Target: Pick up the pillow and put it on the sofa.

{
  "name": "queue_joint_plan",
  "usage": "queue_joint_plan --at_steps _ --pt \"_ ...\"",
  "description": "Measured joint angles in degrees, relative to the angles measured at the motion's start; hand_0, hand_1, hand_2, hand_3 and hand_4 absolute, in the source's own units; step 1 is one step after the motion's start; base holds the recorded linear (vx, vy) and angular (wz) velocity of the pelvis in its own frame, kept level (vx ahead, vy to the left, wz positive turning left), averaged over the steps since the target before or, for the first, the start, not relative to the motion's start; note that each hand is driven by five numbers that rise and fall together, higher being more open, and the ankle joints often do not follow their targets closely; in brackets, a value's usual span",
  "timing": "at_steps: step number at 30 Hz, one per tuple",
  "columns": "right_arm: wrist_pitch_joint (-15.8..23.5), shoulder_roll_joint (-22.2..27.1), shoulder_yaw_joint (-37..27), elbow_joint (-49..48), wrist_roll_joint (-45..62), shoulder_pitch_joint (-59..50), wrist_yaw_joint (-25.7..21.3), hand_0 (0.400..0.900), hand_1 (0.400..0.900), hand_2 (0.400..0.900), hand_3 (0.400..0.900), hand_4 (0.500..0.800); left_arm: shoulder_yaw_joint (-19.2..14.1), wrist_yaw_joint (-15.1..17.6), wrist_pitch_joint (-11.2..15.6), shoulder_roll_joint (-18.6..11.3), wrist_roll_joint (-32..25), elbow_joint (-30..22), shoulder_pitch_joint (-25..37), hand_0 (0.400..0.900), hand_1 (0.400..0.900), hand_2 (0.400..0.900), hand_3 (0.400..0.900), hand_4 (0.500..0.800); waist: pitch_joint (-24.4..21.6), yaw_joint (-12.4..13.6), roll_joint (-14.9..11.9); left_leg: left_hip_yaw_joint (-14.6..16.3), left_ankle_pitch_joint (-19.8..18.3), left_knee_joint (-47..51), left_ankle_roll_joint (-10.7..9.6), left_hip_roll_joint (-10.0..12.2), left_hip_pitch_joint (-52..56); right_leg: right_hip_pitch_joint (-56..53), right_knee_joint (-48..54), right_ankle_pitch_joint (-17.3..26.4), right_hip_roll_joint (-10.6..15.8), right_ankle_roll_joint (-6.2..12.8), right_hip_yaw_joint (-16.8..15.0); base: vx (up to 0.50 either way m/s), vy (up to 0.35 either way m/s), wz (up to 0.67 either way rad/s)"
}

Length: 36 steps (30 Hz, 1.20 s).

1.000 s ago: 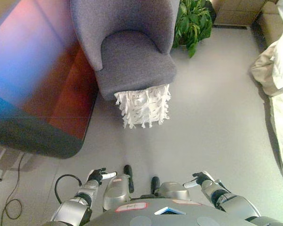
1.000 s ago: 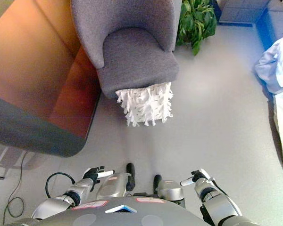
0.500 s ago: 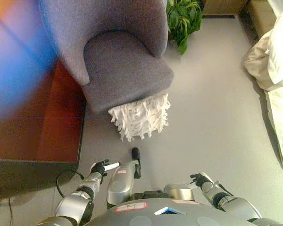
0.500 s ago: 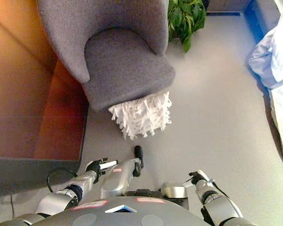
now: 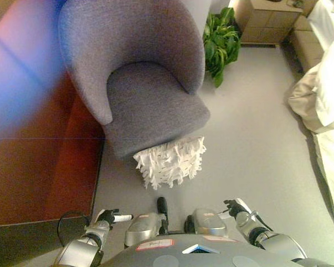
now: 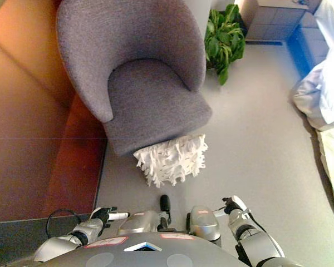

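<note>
A white shaggy pillow (image 5: 170, 162) lies on the grey floor, leaning against the front edge of a grey upholstered armchair (image 5: 150, 105). The chair's seat holds nothing. My left hand (image 5: 107, 217) hangs low at the bottom left with its fingers relaxed and a white tip pointing right. Low at the bottom right is my right hand (image 5: 234, 207), its fingers loosely bent and holding nothing. Both hands are well short of the pillow, with bare floor between.
A reddish wooden surface (image 5: 39, 139) runs along the left of the chair. A green potted plant (image 5: 221, 41) stands behind the chair, beside a beige cabinet (image 5: 267, 19). A bed with pale bedding (image 5: 323, 105) fills the right edge.
The camera has shifted: chair and pillow now sit lower and nearer the middle, with more of the chair's back showing. Both hands still hang low in the view.
</note>
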<state>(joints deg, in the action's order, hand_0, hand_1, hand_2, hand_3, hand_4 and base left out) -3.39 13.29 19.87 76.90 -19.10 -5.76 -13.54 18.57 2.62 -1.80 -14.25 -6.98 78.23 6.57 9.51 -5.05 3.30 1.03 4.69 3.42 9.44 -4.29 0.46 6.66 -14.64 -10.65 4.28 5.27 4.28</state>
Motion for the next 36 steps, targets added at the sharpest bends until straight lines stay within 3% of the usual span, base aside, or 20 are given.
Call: queue_joint_plan --at_steps 3,5,7,9,10,15,20,26,36 --pt "-0.91 -0.17 1.19 -0.03 -3.46 0.55 -3.39 0.9 0.9 0.9 0.9 0.8 -0.05 -0.07 0.66 0.26 0.01 -0.4 0.09 0.9 0.9 0.9 0.9 0.8 0.09 -0.43 -0.71 -3.1 -0.19 1.02 -0.69 -0.94 0.97 2.65 6.02 5.62 2.91 0.57 -1.48 0.19 -0.17 0.39" --pt "-1.63 -0.17 1.94 -0.65 -5.78 0.46 -5.54 0.9 0.9 0.9 0.9 0.8 -0.07 0.04 0.65 0.6 0.01 -0.53 -1.37 0.9 0.9 0.9 0.9 0.8 -0.28 0.43 -1.1 -4.66 -0.72 1.16 -1.47 -0.95 1.86 2.34 6.44 6.86 3.15 1.26 -1.01 0.02 -0.197 0.19" --pt "-2.22 -0.16 3.65 -1.07 -8.02 -1.14 -6.77 0.9 0.9 0.9 0.9 0.8 0.21 0.09 0.49 0.41 0.01 -0.57 -2.38 0.9 0.9 0.9 0.9 0.8 -0.78 1.51 -2.11 -5.73 -0.73 0.93 -2.62 -1.14 1.22 1.29 8.47 7.79 2.95 0.57 -0.49 -0.05 -0.203 0.28" --pt "-2.97 0.1 4.79 -1.14 -8.64 -4.31 -7.51 0.9 0.9 0.9 0.9 0.8 1.55 0.04 -0.2 -0.36 0.04 -0.49 -2.08 0.9 0.9 0.9 0.9 0.8 -0.23 2.86 -4.01 -6.42 -1.44 -1.28 -4.16 -2.18 -2.07 -0.26 11.69 14.01 3.62 0.0 -0.5 -0.06 -0.186 0.37" --pt "-4.38 1.35 5.41 -1.16 -8.61 -8.23 -7.72 0.9 0.9 0.9 0.9 0.8 2.16 -0.26 -0.74 -0.27 0.13 -0.42 -0.02 0.9 0.9 0.9 0.9 0.8 1.57 3.7 -3.06 -6.13 -2.78 -4.87 -5.28 -1.19 -5.69 -0.14 12.74 14.85 2.81 -0.33 0.07 -0.07 -0.199 0.45" --pt "-7.55 3.69 6.78 -1.52 -8.8 -17.16 -8.61 0.9 0.9 0.9 0.9 0.8 2.46 -0.7 -0.67 -1.02 0.13 -1.28 3.61 0.9 0.9 0.9 0.9 0.8 4.5 5.64 -2.57 -4.89 -3.59 -7.91 -7.64 1.51 -10.95 2.02 12.7 14.55 0.98 -2.71 2.58 -0.04 -0.161 0.39" --pt "-9.75 6.27 7.45 -2.16 -10.92 -24.97 -8.5 0.9 0.9 0.9 0.9 0.8 3.7 -1.61 -0.94 -2.12 -0.05 -3.56 7.76 0.9 0.9 0.9 0.9 0.8 8.92 6.85 -1.54 -5.36 -2.62 -10.44 -8.98 3.1 -17.06 6.25 11.43 13.96 -0.05 -3.41 5.52 -0.07 -0.119 0.33" --pt "-9.38 9.09 9.27 -2.22 -10.89 -32.75 -6.29 0.9 0.9 0.9 0.9 0.8 4.26 -1.97 -1.05 -2.19 -1.04 -4.63 12.16 0.9 0.9 0.9 0.9 0.8 14.11 7.46 0.55 -6.53 -1.22 -11.75 -8.82 2.78 -21.26 9.29 10.99 14.76 -0.34 -3.83 5.67 -0.07 -0.051 0.19" --pt "-8.69 11.9 14.3 -2.29 -10.22 -45.18 -1.48 0.9 0.9 0.9 0.9 0.8 4.96 -0.77 0.04 -2.32 -12.31 -8.04 17.21 0.9 0.9 0.9 0.9 0.8 18.77 11.72 4.04 -8.22 -0.8 -16.51 -9.15 1.96 -29.36 17.54 3.47 12.55 0.66 -3.97 7.32 -0.07 0.02 0.15"
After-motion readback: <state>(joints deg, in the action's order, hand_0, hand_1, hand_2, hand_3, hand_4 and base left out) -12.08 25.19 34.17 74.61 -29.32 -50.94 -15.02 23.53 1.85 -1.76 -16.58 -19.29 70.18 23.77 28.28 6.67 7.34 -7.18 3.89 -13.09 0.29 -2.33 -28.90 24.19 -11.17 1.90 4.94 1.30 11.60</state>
